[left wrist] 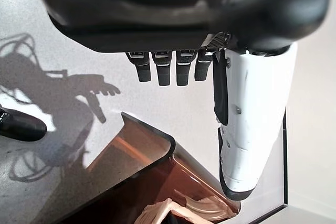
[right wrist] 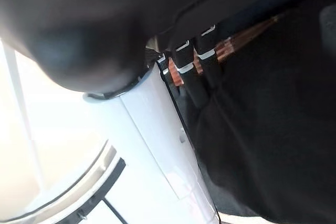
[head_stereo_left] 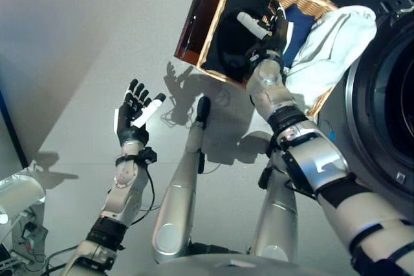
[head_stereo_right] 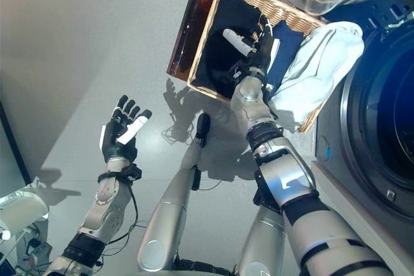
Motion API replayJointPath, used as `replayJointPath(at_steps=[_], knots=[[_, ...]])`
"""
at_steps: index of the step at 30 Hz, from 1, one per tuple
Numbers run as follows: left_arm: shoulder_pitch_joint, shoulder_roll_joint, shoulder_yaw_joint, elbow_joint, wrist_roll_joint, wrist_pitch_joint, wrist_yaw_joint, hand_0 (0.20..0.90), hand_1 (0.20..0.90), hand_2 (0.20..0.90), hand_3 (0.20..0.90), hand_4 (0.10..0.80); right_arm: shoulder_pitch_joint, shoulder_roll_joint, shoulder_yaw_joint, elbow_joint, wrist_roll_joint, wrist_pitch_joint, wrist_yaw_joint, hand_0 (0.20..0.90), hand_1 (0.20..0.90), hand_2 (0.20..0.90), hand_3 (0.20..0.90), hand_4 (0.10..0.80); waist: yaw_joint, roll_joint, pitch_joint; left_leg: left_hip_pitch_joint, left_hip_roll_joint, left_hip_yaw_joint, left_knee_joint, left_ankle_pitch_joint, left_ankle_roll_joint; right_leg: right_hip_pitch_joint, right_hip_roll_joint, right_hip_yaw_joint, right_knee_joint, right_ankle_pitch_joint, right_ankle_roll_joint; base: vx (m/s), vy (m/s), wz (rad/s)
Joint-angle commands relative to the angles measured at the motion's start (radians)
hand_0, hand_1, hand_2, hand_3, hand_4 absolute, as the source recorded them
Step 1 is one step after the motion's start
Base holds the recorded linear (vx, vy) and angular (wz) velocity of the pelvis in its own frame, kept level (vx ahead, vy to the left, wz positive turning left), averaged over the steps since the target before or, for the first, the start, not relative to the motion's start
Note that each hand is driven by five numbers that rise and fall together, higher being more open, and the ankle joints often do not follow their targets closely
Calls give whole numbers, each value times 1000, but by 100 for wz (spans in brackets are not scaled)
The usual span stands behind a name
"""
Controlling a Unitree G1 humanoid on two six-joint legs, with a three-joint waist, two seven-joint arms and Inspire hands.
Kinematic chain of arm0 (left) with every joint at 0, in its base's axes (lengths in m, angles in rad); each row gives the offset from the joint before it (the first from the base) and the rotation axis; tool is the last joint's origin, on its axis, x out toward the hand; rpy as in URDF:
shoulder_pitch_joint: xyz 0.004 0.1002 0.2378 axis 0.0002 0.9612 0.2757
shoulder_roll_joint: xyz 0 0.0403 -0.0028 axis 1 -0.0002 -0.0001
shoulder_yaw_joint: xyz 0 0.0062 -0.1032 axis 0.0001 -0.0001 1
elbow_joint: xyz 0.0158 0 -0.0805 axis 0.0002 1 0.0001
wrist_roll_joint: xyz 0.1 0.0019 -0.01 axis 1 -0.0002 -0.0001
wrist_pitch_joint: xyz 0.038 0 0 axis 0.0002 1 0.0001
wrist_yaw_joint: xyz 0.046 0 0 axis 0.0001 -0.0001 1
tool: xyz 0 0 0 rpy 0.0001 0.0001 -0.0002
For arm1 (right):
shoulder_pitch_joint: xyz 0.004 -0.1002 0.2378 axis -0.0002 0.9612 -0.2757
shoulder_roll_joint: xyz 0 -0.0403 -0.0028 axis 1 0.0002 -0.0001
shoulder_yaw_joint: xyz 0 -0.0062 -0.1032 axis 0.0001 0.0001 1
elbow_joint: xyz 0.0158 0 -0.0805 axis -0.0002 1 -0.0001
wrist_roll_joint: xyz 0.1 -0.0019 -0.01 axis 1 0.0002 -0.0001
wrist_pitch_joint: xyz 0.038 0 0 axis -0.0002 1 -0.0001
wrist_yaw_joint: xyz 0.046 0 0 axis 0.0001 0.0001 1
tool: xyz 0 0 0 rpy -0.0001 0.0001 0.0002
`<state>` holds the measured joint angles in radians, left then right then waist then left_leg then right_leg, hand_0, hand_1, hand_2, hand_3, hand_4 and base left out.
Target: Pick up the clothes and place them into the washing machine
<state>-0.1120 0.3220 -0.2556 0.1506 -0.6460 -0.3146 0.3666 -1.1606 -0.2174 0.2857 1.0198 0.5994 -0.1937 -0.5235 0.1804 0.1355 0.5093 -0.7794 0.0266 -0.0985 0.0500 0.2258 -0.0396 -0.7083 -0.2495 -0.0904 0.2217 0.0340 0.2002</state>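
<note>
Down by the washer [head_stereo_left: 381,101], seen from the left eye, the basket [head_stereo_left: 213,27] sits on a brown wooden stand with dark clothes [head_stereo_left: 236,37] filling it and a white garment [head_stereo_left: 333,43] draped over its rim nearest the drum. The right hand [head_stereo_left: 270,33] reaches into the basket among the dark cloth, thumb out; the left hand [head_stereo_left: 134,116] hangs over bare floor, well apart, fingers spread and empty. From the right eye it reads the same. The left wrist view shows straight fingers [left wrist: 163,72] with nothing in them above the basket's corner. The right wrist view shows fingers [right wrist: 202,80] pressed into black fabric, but they have not closed on it. That cloth looks soft, light and floppy; bunching a thick fold mid-pile seems the surest hold.
</note>
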Motion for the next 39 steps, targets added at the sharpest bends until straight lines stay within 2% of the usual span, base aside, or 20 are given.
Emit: replayJointPath(at_steps=[1,5,6,7,8,9,10,25,39], knots=[[8,88,0,-156,-17,-84,-8,900,900,900,900,800,-90,24,73,13,22,37,109,900,900,900,900,800,83,26,11,-54,-13,39,74,-104,-38,-35,-26,56,-70,62,-47,0,0,0],[-1,83,2,-159,-21,-81,-11,900,900,900,900,800,-131,-2,71,29,33,37,121,900,900,900,900,800,91,29,11,-67,-17,34,72,-101,-38,-47,-26,53,-67,60,-46,-1,1,6],[-4,81,0,-156,-23,-81,-12,900,900,900,900,800,-142,-8,72,35,38,36,122,804,804,804,804,731,93,30,11,-70,-18,34,73,-101,-37,-50,-27,53,-64,61,-47,0,0,0],[-6,79,0,-152,-24,-80,-12,900,900,900,900,800,-149,-14,72,38,43,35,123,546,546,546,546,547,95,30,11,-72,-18,33,73,-101,-37,-52,-27,53,-62,59,-47,0,0,0],[-9,78,-1,-152,-26,-80,-13,900,900,900,900,800,-153,-19,72,41,46,34,125,442,442,442,442,473,95,31,11,-74,-19,31,75,-101,-36,-55,-26,54,-57,58,-47,0,0,0],[-13,77,-1,-149,-27,-79,-14,900,900,900,900,800,-158,-25,73,42,48,32,127,280,280,280,280,357,96,30,11,-74,-19,30,75,-101,-36,-56,-26,55,-55,56,-48,0,0,0],[-17,77,-1,-149,-27,-79,-14,900,900,900,900,800,-167,-28,77,44,49,34,129,208,208,208,208,306,95,29,11,-81,-19,30,75,-97,-35,-62,-26,55,-55,60,-48,0,0,0],[-5,84,-3,-143,-40,-73,-22,900,900,900,900,800,-200,-26,89,104,-5,52,122,200,200,200,200,300,85,20,11,-50,-16,38,72,-107,-33,-42,-19,64,-55,48,-49,1,3,1],[5,83,-5,-133,-44,-75,-24,900,900,900,900,800,-169,-23,45,129,-41,50,87,200,200,200,200,300,73,5,11,-21,-14,48,75,-116,-29,-15,-12,70,-58,46,-48,0,0,0]])
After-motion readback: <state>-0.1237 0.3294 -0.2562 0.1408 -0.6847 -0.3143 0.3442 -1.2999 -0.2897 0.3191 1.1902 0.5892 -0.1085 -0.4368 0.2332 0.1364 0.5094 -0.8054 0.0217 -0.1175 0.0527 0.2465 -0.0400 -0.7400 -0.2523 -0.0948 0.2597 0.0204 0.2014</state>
